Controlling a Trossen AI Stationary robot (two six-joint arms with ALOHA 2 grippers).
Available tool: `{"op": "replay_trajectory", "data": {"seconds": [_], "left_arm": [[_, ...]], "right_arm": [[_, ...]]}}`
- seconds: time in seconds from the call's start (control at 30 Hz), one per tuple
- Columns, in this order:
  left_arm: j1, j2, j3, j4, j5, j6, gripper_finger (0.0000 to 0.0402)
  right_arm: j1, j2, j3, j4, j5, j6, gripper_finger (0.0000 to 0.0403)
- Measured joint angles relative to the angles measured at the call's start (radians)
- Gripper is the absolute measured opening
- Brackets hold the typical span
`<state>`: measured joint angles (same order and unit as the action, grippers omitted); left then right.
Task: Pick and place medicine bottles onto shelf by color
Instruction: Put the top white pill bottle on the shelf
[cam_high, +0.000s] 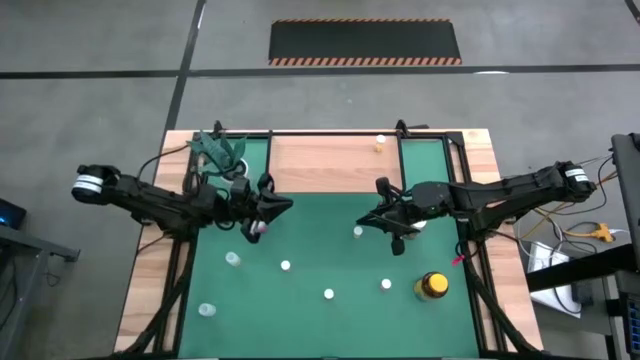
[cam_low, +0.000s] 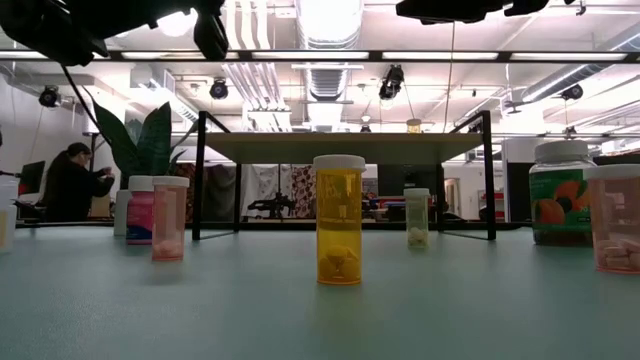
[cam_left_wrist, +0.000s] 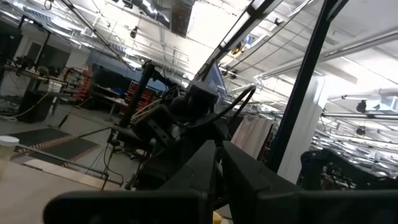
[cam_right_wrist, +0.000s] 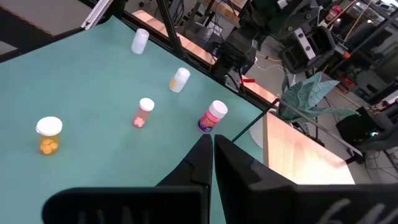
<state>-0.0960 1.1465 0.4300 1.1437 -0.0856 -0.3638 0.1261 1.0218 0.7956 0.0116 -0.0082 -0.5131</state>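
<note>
Both grippers are clamped shut on nothing. The left gripper (cam_high: 283, 207) hovers over the mat's left side, just beyond an upright pink bottle (cam_high: 257, 229), nearer to it than the right gripper (cam_high: 372, 219). The shelf (cam_high: 334, 163) stands farther back.

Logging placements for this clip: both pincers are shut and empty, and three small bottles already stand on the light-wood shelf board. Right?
Not quite. The high view shows only one small bottle on the light-wood shelf board. The left pincer and right pincer are shut and empty as stated.
</note>
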Motion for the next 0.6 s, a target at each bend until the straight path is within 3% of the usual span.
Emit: {"op": "replay_trajectory", "data": {"seconds": [0.6], "left_arm": [[0.000, 0.016, 0.004, -0.001, -0.001, 0.002, 0.0011]], "right_arm": [[0.000, 0.001, 0.000, -0.010, 0.000, 0.044, 0.0009]]}}
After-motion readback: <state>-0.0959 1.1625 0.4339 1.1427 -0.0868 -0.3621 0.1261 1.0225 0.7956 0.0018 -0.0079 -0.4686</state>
